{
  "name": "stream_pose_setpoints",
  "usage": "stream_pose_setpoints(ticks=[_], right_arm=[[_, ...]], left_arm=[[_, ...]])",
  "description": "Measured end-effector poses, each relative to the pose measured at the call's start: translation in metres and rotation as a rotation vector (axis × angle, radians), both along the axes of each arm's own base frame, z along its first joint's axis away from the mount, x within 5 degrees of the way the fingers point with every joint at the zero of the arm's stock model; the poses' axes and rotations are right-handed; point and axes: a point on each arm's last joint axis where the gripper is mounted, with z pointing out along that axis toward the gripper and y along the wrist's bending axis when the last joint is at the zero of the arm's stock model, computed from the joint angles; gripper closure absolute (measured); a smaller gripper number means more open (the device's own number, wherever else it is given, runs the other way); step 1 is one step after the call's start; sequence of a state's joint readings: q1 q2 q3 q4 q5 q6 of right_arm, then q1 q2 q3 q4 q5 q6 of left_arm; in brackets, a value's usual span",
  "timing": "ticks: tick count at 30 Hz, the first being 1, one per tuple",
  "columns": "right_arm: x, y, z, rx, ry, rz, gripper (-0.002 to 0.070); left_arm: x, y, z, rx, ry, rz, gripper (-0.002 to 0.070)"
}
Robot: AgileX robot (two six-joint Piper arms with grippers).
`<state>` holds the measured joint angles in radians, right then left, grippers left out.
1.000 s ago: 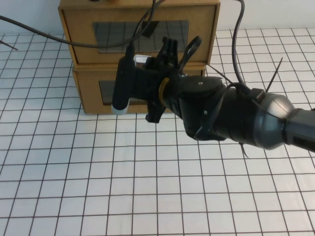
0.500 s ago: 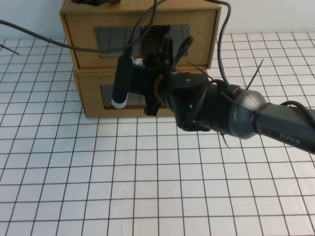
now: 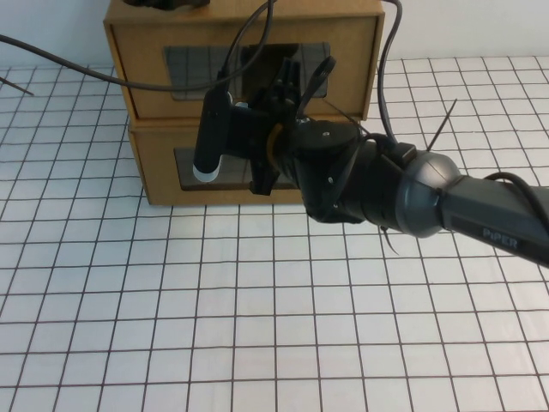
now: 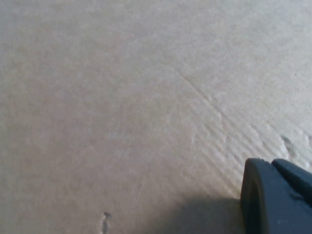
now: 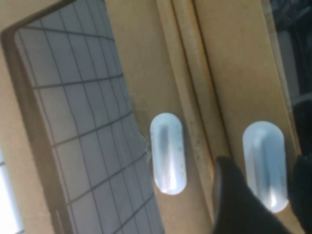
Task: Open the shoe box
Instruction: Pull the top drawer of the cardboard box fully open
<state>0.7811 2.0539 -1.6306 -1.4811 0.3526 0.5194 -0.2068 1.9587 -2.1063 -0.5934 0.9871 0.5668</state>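
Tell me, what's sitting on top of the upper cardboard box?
Only the left gripper, a dark shape at the upper box's top edge; the rest of the top lies out of frame. The right gripper, open, straddles a white handle in front.

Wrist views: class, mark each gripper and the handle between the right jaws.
right gripper point(image 5: 263, 161), right wrist view, gap between open jaws.
handle point(image 5: 264, 136), right wrist view, its upper end.
left gripper point(image 4: 275, 195), left wrist view, dark part close over cardboard point(image 4: 122, 97).

- Right arm point(image 3: 429, 202) reaches in from the right side, stretched forward and towards the left, low over the bench.
- Right gripper point(image 5: 265, 194) points away from the robot, jaws apart.
- Left gripper point(image 4: 277, 195) sits far back, barely showing.
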Motion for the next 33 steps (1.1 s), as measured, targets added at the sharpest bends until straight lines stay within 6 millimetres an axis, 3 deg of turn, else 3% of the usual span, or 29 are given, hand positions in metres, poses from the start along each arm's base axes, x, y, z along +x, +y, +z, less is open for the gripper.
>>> stream_pose_setpoints(ticks=[12, 33], right_arm=[[-0.012, 0.011, -0.002, -0.027, -0.006, -0.016, 0.0444], [-0.005, 0.008, -0.008, -0.107, -0.038, -0.003, 0.0444]], left_arm=[[0.0, 0.0, 0.0, -0.001, 0.002, -0.002, 0.0677], [0.0, 0.0, 0.0, 0.006, -0.001, -0.01, 0.0677]])
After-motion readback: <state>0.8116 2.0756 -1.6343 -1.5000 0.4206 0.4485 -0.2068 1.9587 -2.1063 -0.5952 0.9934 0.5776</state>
